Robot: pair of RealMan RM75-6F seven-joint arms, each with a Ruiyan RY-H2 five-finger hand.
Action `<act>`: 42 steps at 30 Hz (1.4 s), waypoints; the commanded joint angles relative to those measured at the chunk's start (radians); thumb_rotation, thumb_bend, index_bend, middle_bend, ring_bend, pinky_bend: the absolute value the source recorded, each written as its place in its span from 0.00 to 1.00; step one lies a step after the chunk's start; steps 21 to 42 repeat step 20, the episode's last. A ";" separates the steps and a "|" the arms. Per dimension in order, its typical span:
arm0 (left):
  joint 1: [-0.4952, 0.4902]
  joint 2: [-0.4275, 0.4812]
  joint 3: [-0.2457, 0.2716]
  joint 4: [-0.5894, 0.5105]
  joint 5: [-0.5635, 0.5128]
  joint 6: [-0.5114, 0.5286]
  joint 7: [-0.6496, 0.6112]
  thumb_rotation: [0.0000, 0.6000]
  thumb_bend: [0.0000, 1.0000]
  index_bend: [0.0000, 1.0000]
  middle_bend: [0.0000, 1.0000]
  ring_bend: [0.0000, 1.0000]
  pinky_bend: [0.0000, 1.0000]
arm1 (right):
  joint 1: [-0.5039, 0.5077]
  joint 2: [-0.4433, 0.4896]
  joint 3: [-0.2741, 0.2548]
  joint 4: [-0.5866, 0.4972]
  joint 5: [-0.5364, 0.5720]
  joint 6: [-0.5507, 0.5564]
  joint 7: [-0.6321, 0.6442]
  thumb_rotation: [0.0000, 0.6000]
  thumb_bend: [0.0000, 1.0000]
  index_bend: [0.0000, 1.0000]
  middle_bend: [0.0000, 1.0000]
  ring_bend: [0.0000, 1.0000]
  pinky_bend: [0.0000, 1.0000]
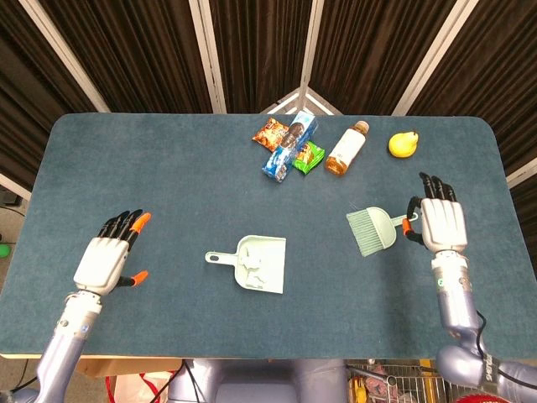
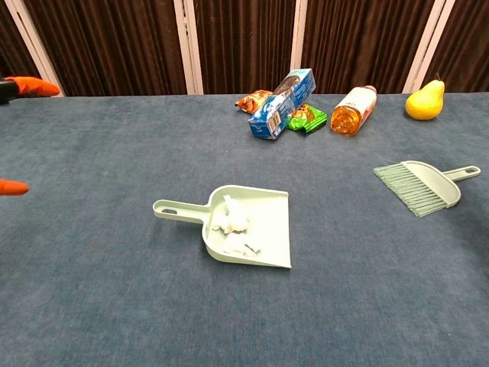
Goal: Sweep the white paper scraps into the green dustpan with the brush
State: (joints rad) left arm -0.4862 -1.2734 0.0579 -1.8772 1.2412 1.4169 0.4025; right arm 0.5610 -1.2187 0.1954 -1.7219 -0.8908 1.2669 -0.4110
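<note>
Near the table's [image 1: 101, 151] right edge the brush [image 1: 372, 230] lies flat, long axis across the table, bristles pointing left and handle toward the right hand [image 1: 440, 225], which sits just beside it, fingers spread, gripping nothing. Left hand [image 1: 107, 259] is spread too, by the front-left corner, well apart from the green dustpan [image 1: 263, 264] with white paper scraps [image 2: 235, 229] mid-table.

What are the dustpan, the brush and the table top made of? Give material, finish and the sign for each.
Dustpan: apparently moulded plastic, pale green, smooth matt, thin rigid walls.
Brush: back and handle look like the same plastic; the bristles are probably synthetic fibre, fine separate strands.
Table: seemingly covered in blue-grey felt or short-pile carpet, with a fuzzy, unreflective texture.
</note>
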 commanded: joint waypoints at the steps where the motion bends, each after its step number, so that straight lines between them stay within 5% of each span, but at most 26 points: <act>1: 0.063 0.031 0.068 0.044 0.095 0.030 -0.034 1.00 0.00 0.00 0.00 0.00 0.00 | -0.068 0.053 -0.066 -0.059 -0.101 0.021 0.044 1.00 0.36 0.00 0.00 0.00 0.00; 8: 0.162 0.079 0.152 0.120 0.224 0.084 -0.082 1.00 0.00 0.00 0.00 0.00 0.00 | -0.248 0.146 -0.235 -0.106 -0.371 0.135 0.197 1.00 0.30 0.00 0.00 0.00 0.00; 14: 0.231 0.103 0.177 0.177 0.295 0.131 -0.122 1.00 0.00 0.00 0.00 0.00 0.00 | -0.384 0.175 -0.346 -0.020 -0.553 0.251 0.273 1.00 0.29 0.00 0.00 0.00 0.00; 20: 0.258 0.103 0.152 0.205 0.319 0.138 -0.163 1.00 0.00 0.00 0.00 0.00 0.00 | -0.433 0.150 -0.319 0.053 -0.609 0.328 0.301 1.00 0.28 0.00 0.00 0.00 0.00; 42: 0.258 0.103 0.152 0.205 0.319 0.138 -0.163 1.00 0.00 0.00 0.00 0.00 0.00 | -0.433 0.150 -0.319 0.053 -0.609 0.328 0.301 1.00 0.28 0.00 0.00 0.00 0.00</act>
